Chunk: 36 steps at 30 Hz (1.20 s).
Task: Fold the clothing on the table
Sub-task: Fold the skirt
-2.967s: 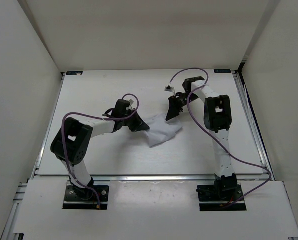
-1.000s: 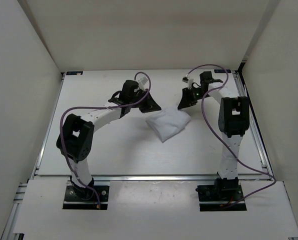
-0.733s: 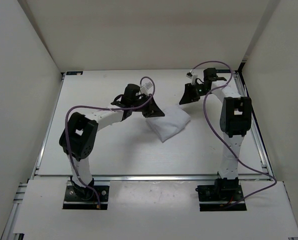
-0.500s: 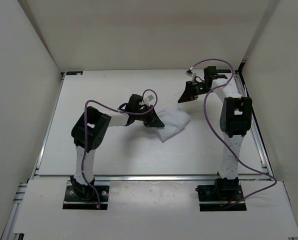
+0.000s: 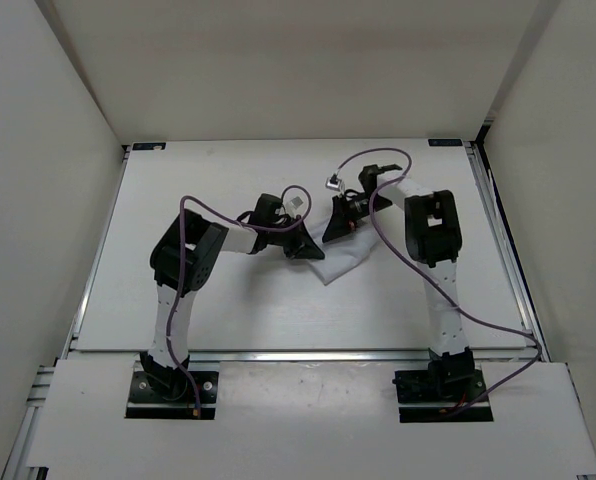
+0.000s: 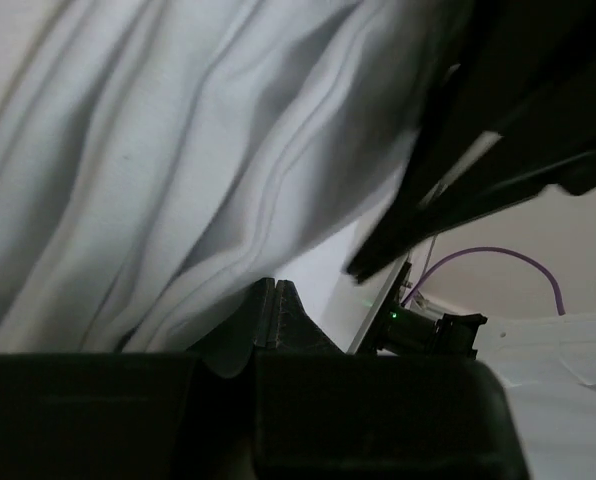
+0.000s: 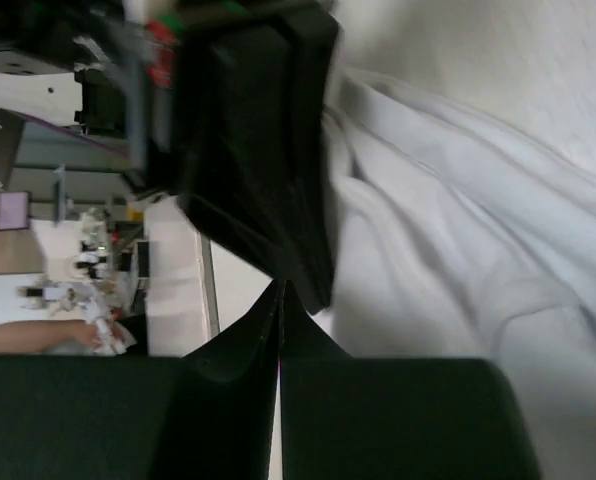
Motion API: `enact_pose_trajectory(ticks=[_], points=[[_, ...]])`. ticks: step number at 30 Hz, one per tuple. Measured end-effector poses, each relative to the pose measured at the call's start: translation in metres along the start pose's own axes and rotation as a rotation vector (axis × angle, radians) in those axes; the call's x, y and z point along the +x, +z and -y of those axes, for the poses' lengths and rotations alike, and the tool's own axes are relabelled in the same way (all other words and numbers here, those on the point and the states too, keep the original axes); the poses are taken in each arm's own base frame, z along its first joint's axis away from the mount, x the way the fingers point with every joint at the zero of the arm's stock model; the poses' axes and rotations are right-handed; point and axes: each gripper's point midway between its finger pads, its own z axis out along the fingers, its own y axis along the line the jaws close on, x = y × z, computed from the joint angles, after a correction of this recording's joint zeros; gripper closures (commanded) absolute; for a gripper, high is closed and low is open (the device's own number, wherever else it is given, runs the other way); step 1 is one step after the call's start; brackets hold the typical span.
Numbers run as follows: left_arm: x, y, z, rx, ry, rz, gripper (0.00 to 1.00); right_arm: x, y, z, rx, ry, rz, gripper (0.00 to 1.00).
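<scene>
Both arms have just closed in on the clothing [image 5: 348, 262], which lies as a small, soft bundle a little right of the middle of the surface [image 5: 178, 190]. A second ago the right fingers [image 7: 258, 335] were partly parted and hung beyond the bundle's far right corner. Now they are clenched tight and have swung in and down to its far edge. The left fingers [image 6: 296, 325], clenched all along, have dropped from behind and to the left of the bundle onto its left edge, so the two sets of tips sit near each other over the same end of the cloth. From the wrist views the fabric runs right up to both pairs of tips, but I can't tell whether either has a fold caught or is only pressing on it. To my eye a first fold is already laid, and this looks like either a flattening of that end or a fresh pinch for another fold. Compared with three seconds ago, the cloth is more compact, its loose near-left corner drawn in.
</scene>
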Motion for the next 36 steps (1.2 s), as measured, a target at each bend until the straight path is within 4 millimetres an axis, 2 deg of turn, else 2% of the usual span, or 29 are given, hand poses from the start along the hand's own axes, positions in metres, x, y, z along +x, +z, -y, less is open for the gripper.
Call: enact_pose_trajectory(ticks=[2,5,8,13,16,19,21,24,26,28,32,36], points=[[-0.001,0.001,-0.004,-0.003,-0.012,-0.001,1.00,0.012,0.012,0.014,-0.005,0.067,-0.028,1.00],[-0.003,0.002,-0.007,0.002,-0.021,-0.003,1.00,0.020,0.014,0.037,0.007,0.152,-0.030,1.00],[-0.007,0.001,-0.005,0.011,-0.016,0.009,1.00,0.015,0.007,0.044,0.004,0.211,-0.010,1.00],[-0.006,0.001,-0.007,0.016,-0.014,0.014,1.00,0.000,-0.006,0.052,0.033,0.149,0.010,1.00],[-0.001,-0.001,-0.009,0.016,-0.025,0.010,1.00,-0.010,-0.014,0.047,0.027,0.093,0.035,1.00],[-0.001,-0.003,-0.006,0.018,-0.024,0.020,1.00,-0.020,-0.028,0.032,0.015,0.049,0.071,1.00],[-0.003,-0.003,-0.001,0.024,-0.025,0.030,1.00,-0.027,-0.042,0.016,0.014,0.004,0.100,1.00],[-0.007,-0.004,0.010,0.046,-0.023,0.049,1.00,-0.027,-0.060,-0.013,0.011,-0.033,0.125,1.00],[-0.011,-0.005,0.015,0.060,-0.021,0.061,1.00,-0.020,-0.067,-0.023,0.009,-0.025,0.132,1.00],[-0.015,-0.005,0.020,0.070,-0.020,0.070,1.00,-0.005,-0.070,-0.023,0.005,0.010,0.128,1.00],[-0.024,-0.007,0.025,0.086,-0.016,0.094,1.00,0.037,-0.058,-0.006,-0.001,0.118,0.065,1.00],[-0.037,-0.012,0.028,0.092,-0.020,0.119,1.00,0.065,-0.041,0.014,-0.019,0.227,0.017,1.00]])
